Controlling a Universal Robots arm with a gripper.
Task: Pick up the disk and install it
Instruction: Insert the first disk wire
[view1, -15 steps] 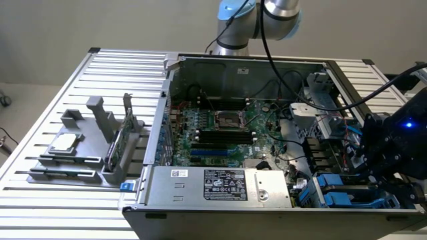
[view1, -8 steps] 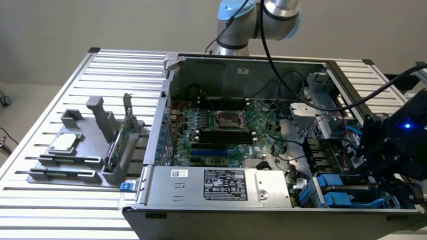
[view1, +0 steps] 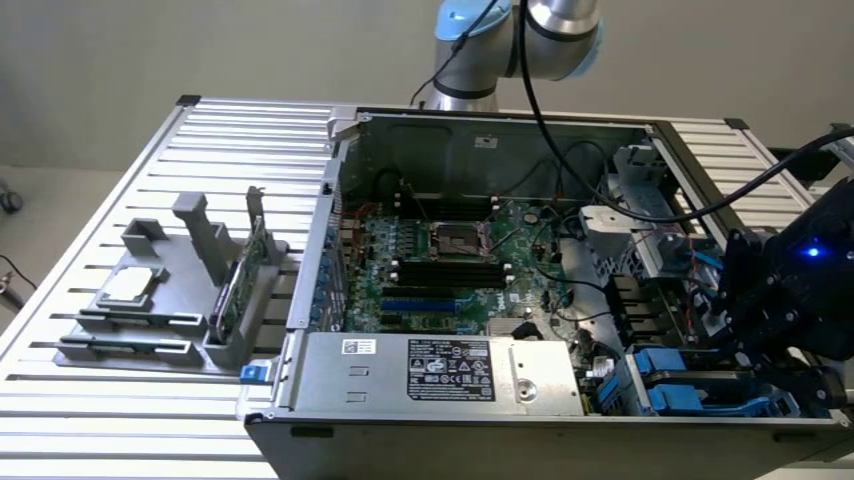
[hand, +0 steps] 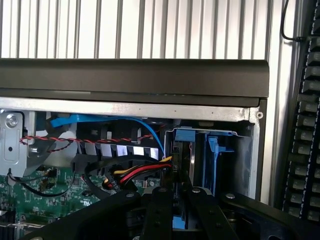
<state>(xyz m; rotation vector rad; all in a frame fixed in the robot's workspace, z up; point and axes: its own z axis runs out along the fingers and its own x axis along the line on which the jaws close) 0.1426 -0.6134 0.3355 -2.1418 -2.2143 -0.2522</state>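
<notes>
My gripper (hand: 181, 212) hangs over the drive bay in the front corner of the open computer case (view1: 467, 130), at the exterior view's right (view1: 785, 365). In the wrist view its two black fingers (hand: 157, 210) stand close together, just starting to open. The disk is seen edge-on as a dark slab with its blue carrier (hand: 190, 135) around it. It stands upright inside the grey bay, next to a second blue carrier rail (hand: 212, 157). Blue carriers (view1: 674, 385) also sit in the bay just below the gripper in the exterior view.
Red, yellow and black power wires (hand: 137, 172) and a blue cable (hand: 100, 120) run close beside the bay. The case's dark wall (hand: 135, 75) borders it. The power supply (view1: 447, 368) and motherboard (view1: 441, 260) lie inside. A grey rack holds a CPU chip (view1: 130, 287) and green card (view1: 247, 270).
</notes>
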